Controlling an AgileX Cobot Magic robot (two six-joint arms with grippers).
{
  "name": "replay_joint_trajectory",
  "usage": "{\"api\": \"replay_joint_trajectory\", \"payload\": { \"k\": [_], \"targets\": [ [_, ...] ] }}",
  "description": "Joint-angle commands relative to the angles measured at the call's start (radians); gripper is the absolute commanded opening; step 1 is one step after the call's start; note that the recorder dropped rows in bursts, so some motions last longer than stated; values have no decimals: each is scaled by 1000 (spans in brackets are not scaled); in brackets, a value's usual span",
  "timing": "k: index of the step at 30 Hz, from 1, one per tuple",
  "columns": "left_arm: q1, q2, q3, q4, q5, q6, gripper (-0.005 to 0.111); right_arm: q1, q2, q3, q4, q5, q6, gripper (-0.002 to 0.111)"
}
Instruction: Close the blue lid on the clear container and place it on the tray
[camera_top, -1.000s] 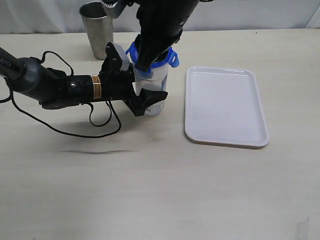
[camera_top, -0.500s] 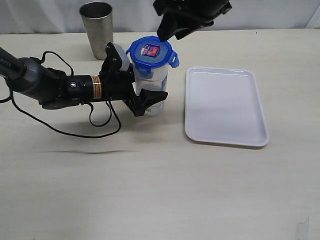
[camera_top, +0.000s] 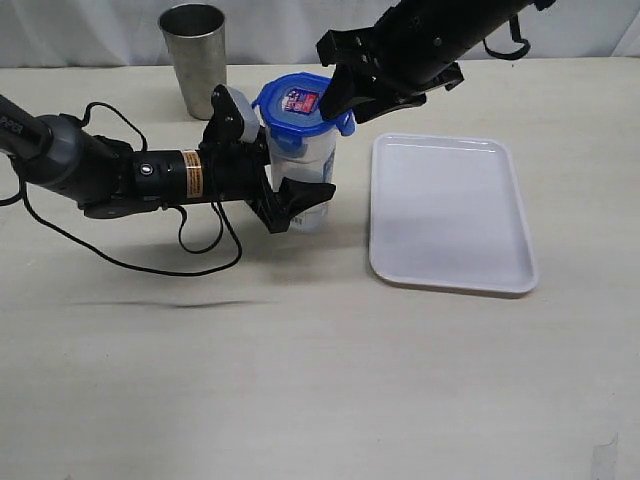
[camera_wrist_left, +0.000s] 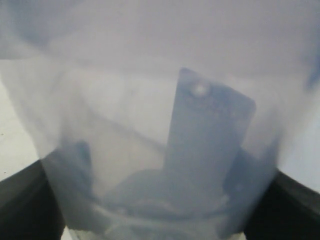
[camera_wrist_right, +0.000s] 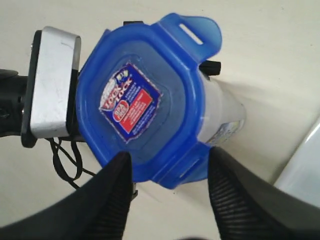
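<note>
The clear container stands upright on the bench, with the tray just beside it at 3 o'clock and a steel cup at 11 o'clock. The left claw is closed round the container's body from 9 o'clock, one finger on each side. Its own camera shows little more than the blurred clear wall.

The blue lid sits on the mouth of the container. Its flaps flare outward, so they look not yet snapped down. The right claw hangs at the lid's 2 o'clock edge in the outside view. Its fingers are about half open either side of one flap and hold nothing.

The container looks light, thin-walled and smooth – likely to flex or slip under a hard squeeze. A grip low on the body, as now, seems best while the flaps are pressed. The lid looks stiff and its flaps hinge, so each probably needs a firm push downward at its tip.

The lid carries a red-and-blue sticker – its writing is too small to read surely. A label near the container's base is unreadable too.
</note>
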Motion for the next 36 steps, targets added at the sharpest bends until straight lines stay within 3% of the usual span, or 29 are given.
{"api": "replay_joint_trajectory", "payload": {
  "k": [1,10,14,20,25,27,28,30,36],
  "targets": [
    [-4,6,13,40,35,-4,0,-5,26,7,68,-21,-32,46],
    [-4,6,13,40,35,-4,0,-5,81,19,167,-4,-82,46],
    [-4,6,13,40,35,-4,0,-5,94,64,212,-9,-116,32],
    [-4,6,13,50,33,-4,0,-5,131,139,360,-40,-221,33],
    [-2,2,13,53,25,8,0,-38,96,141,330,-42,-313,33],
    [5,-13,13,80,29,8,0,-63,52,138,330,-34,-381,38],
    [10,-21,13,114,34,8,0,-76,16,136,331,-34,-415,48],
    [18,-30,13,160,44,8,0,-84,-44,136,331,-43,-468,57],
    [20,-30,13,230,41,128,0,-84,-153,136,327,-103,-566,57]
  ]
}}
